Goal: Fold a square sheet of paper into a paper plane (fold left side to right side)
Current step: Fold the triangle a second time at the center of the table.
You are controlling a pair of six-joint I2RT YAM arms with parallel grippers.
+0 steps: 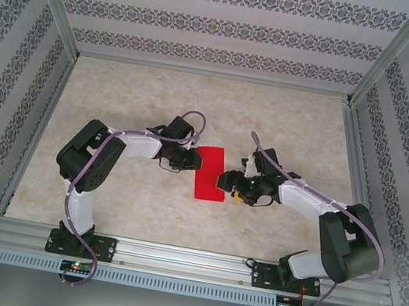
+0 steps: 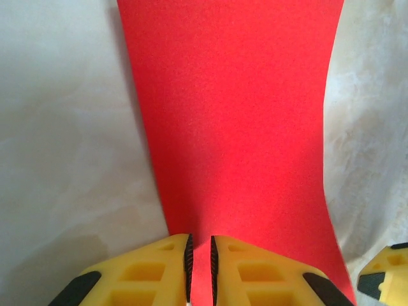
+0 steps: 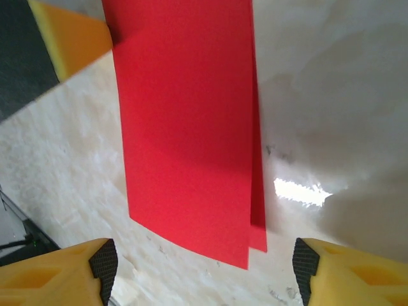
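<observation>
Jaws of the left gripper [image 2: 199, 271] are over the red sheet of paper [image 1: 210, 173] — folded, mid-frame on the table [image 1: 136, 93] — while the right gripper [image 3: 204, 265] gapes wide just beside it.

Beige marbled table [image 1: 198, 96], patterned wallpaper walls [image 1: 219, 25], aluminium frame rails [image 1: 186, 259]

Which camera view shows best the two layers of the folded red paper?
The right wrist view: the red paper is close there, and two layers show, offset along its right edge. The top external view gives a small narrow rectangle; the left wrist view, one smooth red face.
</observation>
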